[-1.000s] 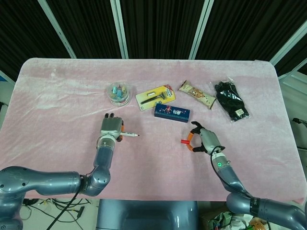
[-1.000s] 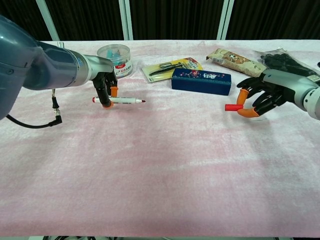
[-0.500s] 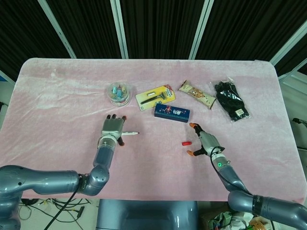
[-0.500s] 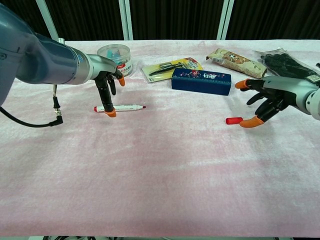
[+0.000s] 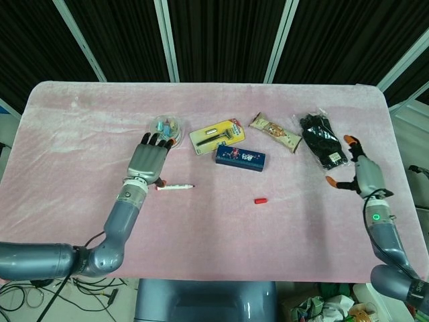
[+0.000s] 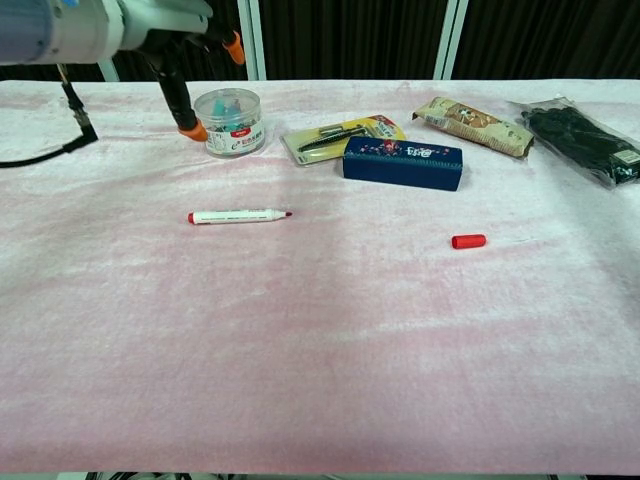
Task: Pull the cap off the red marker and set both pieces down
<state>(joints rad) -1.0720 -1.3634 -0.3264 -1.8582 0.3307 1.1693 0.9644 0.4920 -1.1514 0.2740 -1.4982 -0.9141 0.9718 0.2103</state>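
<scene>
The uncapped white marker (image 5: 175,187) (image 6: 238,216) lies flat on the pink cloth, its red tip pointing right. Its red cap (image 5: 261,200) (image 6: 468,241) lies apart from it, to the right. My left hand (image 5: 150,158) (image 6: 190,45) is raised above and behind the marker, fingers spread, holding nothing. My right hand (image 5: 363,174) hovers near the table's right edge, well clear of the cap, fingers apart and empty; the chest view does not show it.
A round clear tub (image 5: 165,131) (image 6: 229,121) stands just beyond my left hand. A yellow carded pack (image 5: 216,135), a blue box (image 5: 240,157) (image 6: 403,162), a snack bar (image 5: 275,131) and bagged black gloves (image 5: 323,141) lie across the back.
Both hands have lifted off and pulled away: the left rose back toward the tub, the right swung out to the table's right edge. Marker and cap stay on the cloth.
</scene>
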